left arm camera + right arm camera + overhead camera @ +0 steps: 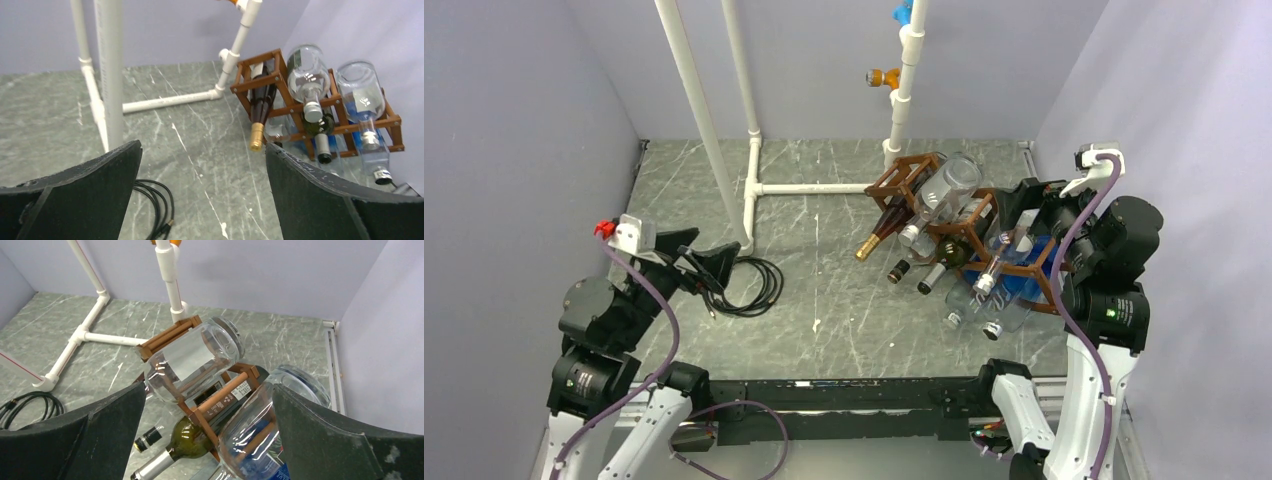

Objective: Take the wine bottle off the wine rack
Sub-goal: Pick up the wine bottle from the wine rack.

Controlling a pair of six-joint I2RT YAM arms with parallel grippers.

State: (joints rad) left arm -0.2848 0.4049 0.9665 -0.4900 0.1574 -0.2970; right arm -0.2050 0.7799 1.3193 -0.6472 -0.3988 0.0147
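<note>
The reddish-brown wine rack (894, 180) stands at the right of the grey table and holds several bottles, necks toward me. A dark wine bottle with a gold cap (879, 238) lies in its left cell. A green wine bottle with a silver neck (944, 262) lies in the middle. Large clear bottles (946, 188) rest on top. My right gripper (1036, 225) hovers open over the rack's right end, and in its wrist view the jaws (209, 386) flank a clear bottle (260, 425) and the green one (192, 437) without touching. My left gripper (699, 252) is open and empty, far left of the rack (255, 80).
A white pipe frame (714, 130) rises at the back left and centre, with orange and blue fittings (884, 77) on its right post. A coiled black cable (749, 285) lies on the table beside the left gripper. Grey walls close in on three sides.
</note>
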